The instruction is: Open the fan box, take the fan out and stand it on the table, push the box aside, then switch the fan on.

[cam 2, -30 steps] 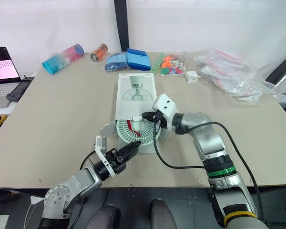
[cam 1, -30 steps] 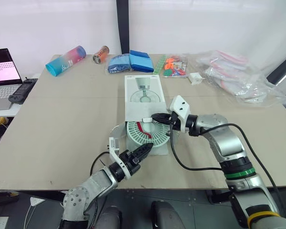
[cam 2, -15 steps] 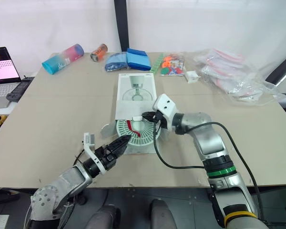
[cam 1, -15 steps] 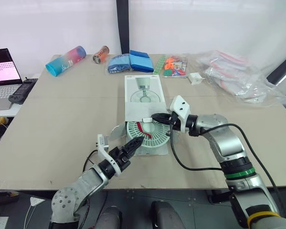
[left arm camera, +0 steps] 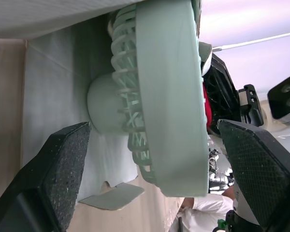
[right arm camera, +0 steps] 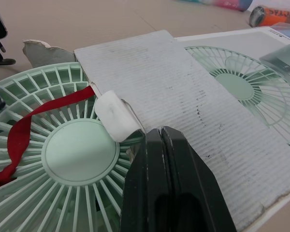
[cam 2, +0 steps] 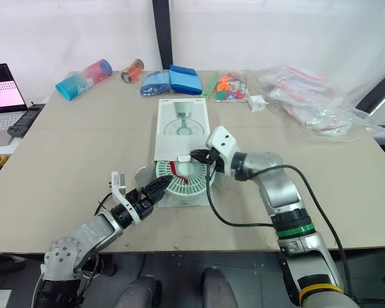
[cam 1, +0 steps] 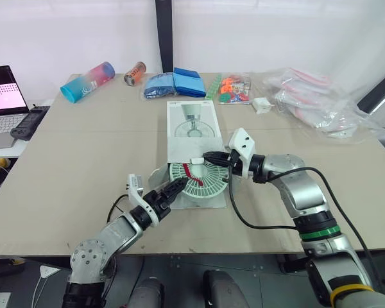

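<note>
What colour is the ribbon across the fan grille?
Red ribbon, lying over the pale green fan; clearest in the right wrist view.

The two head views look forward and down from above the near edge of the desk (cam 1: 83, 160) and take in its whole top, with the fan (cam 1: 197, 179) near mid-frame. The left wrist view sits low and very close beside the fan, facing its rim edge-on. The right wrist view sits close above the fan's grille, facing across it toward the box (right arm camera: 183, 92). All four views share the fan.
</note>
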